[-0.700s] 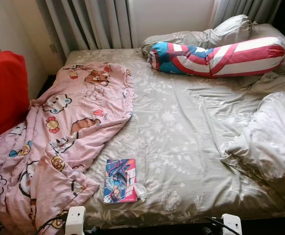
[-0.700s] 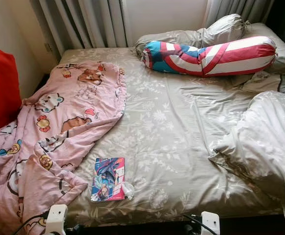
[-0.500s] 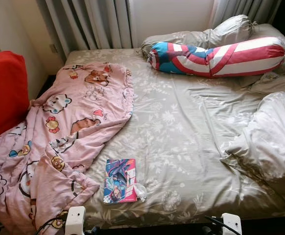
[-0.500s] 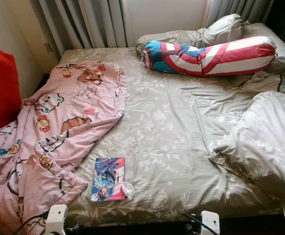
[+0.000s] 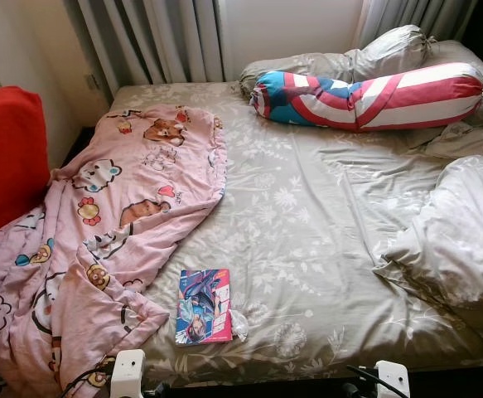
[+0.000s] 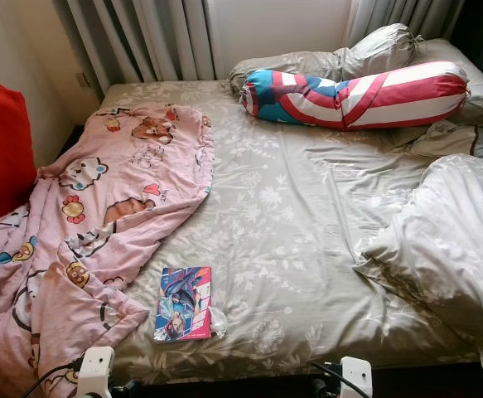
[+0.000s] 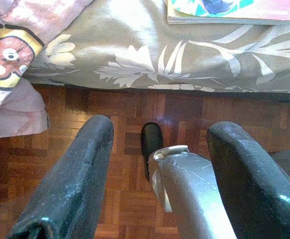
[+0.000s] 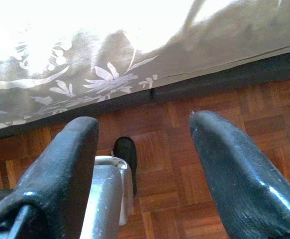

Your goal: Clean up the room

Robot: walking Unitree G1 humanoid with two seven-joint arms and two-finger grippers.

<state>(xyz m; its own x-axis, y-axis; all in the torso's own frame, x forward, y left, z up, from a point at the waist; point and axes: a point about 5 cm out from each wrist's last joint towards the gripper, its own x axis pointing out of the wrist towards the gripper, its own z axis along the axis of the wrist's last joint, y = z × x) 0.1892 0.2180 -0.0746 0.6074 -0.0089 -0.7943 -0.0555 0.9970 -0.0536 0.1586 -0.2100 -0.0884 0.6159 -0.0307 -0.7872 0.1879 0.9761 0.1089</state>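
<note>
Nothing has moved since the earlier frame: the book (image 5: 204, 305) stays flat at the lower centre of the head view, near the bed's front edge, with a small clear wrapper (image 5: 239, 326) touching its right corner. Both arms hang low beside the bed; the left end effector (image 7: 159, 174) and right end effector (image 8: 145, 164) point down at the parquet floor (image 8: 174, 164), fingers spread wide and empty. On the floral grey bed (image 5: 307, 224), a pink cartoon blanket (image 5: 100, 240) drapes off the left side, a striped bolster (image 5: 365, 95) lies upper right, and a crumpled duvet (image 5: 456, 240) sits right. Curtains (image 5: 158, 37) hang behind.
</note>
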